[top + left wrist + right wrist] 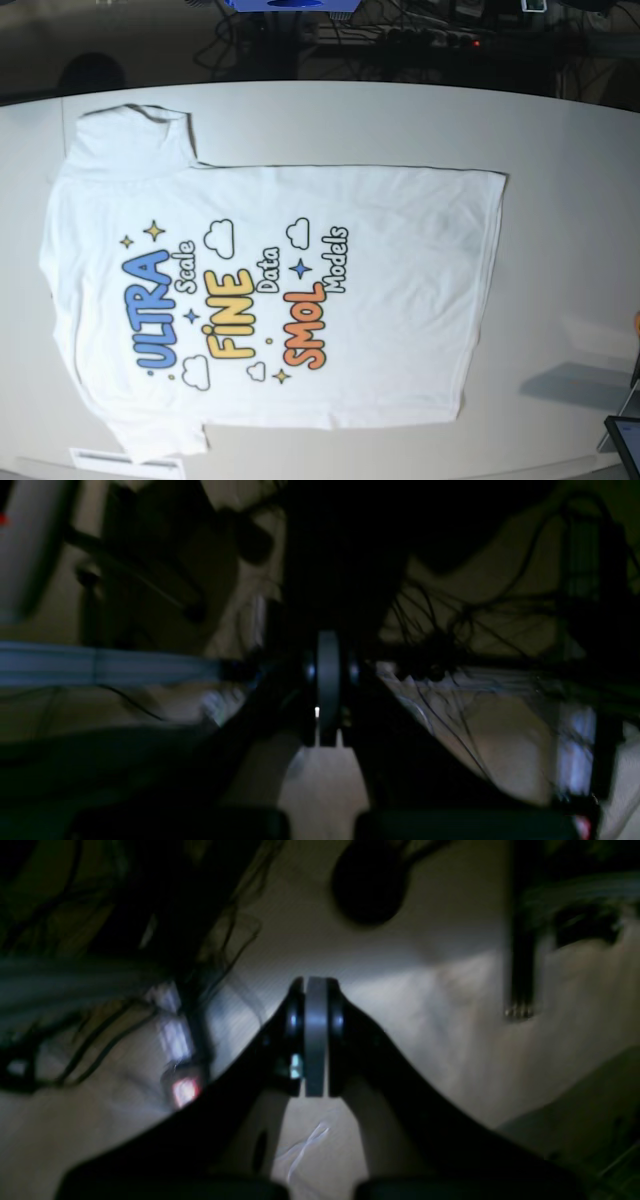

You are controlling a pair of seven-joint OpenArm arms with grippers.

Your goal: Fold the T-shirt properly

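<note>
T-shirt (270,300) flat (grippers elsewhere)

White T-shirt (280,300) spread flat, print up, on table (570,200)

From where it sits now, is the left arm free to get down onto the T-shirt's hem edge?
Probably yes. The T-shirt lies flat, print up, on the table with nothing on it. The left gripper is shut and empty, out of the base view, so its starting distance is unclear.

Each of the 2 wrist views shows a gripper of black curved fingers (400,1080) tipped with grey pads (316,1035); the left gripper (328,680) matches the right gripper (316,1037), both dim and blurred.
</note>
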